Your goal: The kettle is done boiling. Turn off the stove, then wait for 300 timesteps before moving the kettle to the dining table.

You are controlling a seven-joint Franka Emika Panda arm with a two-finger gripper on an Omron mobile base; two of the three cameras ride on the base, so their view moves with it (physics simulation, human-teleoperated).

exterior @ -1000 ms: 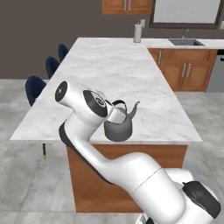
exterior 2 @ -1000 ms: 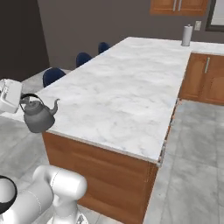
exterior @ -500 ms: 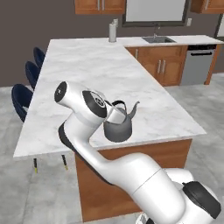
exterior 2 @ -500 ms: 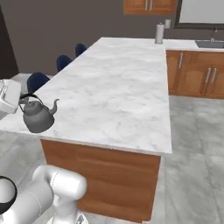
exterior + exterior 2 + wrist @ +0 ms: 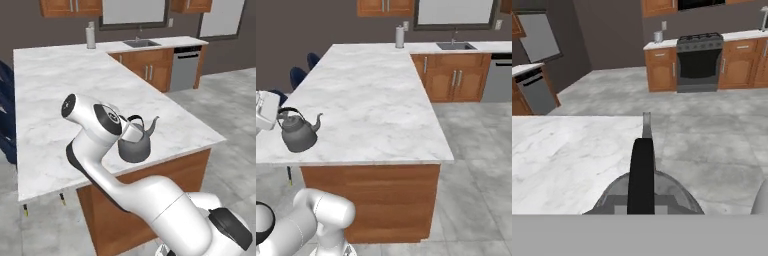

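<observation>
Kettle [image 5: 134, 147] hangs by handle from gripper [image 5: 131, 131], claw clenched on black loop; grip at top keeps body upright, spout [image 5: 318, 120] level, contents unspilled. Position: just above near edge of dining table [image 5: 376, 100], apparently clear of marble top for carry, contact not certain. Kettle appearance: small, squat, dark grey metal, thin curved spout, arched black handle [image 5: 642, 172]. Judgement: carrying kettle while base turns is step in hand. Stove [image 5: 700, 61] stands far across floor, between wooden cabinets.

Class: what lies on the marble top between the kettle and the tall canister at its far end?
Nothing: bare dining table between kettle and canister, right base view.
</observation>
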